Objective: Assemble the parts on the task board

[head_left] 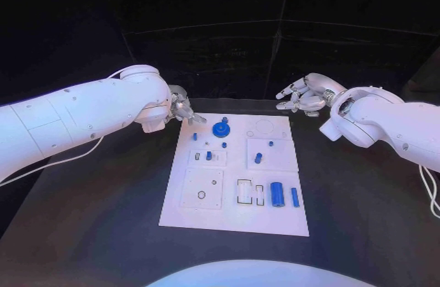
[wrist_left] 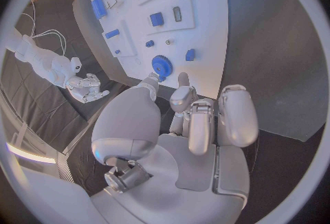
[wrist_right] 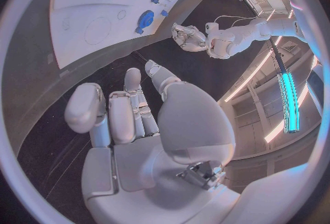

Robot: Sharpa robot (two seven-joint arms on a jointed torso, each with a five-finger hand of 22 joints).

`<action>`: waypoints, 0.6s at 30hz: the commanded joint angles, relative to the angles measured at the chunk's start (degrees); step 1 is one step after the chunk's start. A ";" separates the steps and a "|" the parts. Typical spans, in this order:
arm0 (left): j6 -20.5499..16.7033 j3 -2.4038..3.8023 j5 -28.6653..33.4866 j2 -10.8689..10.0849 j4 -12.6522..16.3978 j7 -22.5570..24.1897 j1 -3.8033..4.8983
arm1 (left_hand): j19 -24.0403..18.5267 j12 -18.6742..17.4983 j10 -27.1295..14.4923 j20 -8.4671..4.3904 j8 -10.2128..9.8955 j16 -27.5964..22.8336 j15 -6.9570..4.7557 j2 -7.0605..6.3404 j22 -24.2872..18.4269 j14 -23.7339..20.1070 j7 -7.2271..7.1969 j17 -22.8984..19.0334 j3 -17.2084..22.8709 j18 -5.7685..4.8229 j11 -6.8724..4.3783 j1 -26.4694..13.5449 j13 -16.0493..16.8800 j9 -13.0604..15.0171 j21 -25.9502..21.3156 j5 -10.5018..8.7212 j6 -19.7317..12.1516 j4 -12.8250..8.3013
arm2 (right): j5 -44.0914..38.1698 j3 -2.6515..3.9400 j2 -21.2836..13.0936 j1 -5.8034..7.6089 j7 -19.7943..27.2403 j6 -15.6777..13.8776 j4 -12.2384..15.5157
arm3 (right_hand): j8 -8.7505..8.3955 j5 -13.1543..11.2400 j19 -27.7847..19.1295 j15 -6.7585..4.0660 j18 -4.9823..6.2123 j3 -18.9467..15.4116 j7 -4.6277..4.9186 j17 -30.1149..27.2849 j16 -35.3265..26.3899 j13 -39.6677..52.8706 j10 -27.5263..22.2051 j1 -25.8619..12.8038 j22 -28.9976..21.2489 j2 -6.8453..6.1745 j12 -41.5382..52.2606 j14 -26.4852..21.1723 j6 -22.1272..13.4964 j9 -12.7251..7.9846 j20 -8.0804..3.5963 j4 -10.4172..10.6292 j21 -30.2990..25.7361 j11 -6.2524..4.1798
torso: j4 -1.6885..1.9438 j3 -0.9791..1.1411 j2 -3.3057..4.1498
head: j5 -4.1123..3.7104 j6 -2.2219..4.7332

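The left hand (head_left: 176, 111) is hovering just off the far left corner of the white rectangular task board (head_left: 234, 220), its fingers (wrist_left: 181, 85) partly spread and holding nothing, tips reaching toward the round blue toothed gear (head_left: 221, 129) standing near the board's far edge. A hurried pinch risks skidding off the teeth or nudging the small blue peg (head_left: 194, 136) beside it. Along the near edge a fat blue cylinder (head_left: 276, 190) and a slim blue bar (head_left: 294, 196) are lying side by side. The right hand (head_left: 302, 98) is hanging off the far right corner above the black tabletop (head_left: 110, 223), fingers loosely apart, empty.
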 commanded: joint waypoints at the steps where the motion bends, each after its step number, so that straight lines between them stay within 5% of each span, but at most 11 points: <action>1: 4.18 -0.15 -0.57 1.11 -2.38 0.79 0.04 | 0.13 -0.27 -0.10 0.47 -0.43 0.19 0.35 0.58 0.07 6.03 0.21 15.06 -0.41 -0.11 0.40 0.55 -0.08 -0.22 -0.24 0.12 0.23 0.08 | -0.34 0.04 0.10 0.12 0.29 0.48 0.00 | 0.16 0.29 -0.53 0.09 0.38 -0.26 -0.06 -0.05 -0.36 -0.06 -0.39 -0.11 -0.06 0.24 -0.18 1.60 0.01 0.04 0.04 0.04 -0.12 0.19 | -0.03 -0.08 0.08 | 0.05 0.05; 18: 5.48 -1.43 -3.15 6.44 -10.69 2.95 -1.30 | 0.23 -0.11 -0.08 0.56 -0.64 0.19 0.39 1.44 0.53 6.03 0.21 15.06 -1.26 -0.18 0.41 1.52 0.01 -0.86 0.02 0.13 0.77 0.11 | -0.42 0.04 0.43 0.11 0.45 0.41 0.06 | 0.22 0.32 -0.54 0.09 0.37 -0.29 -0.06 -0.07 -0.41 -0.11 -0.40 -0.15 -0.03 0.31 -0.18 1.60 -0.02 0.04 0.04 0.12 -0.14 0.18 | 0.09 0.03 -0.03 | 0.17 -0.23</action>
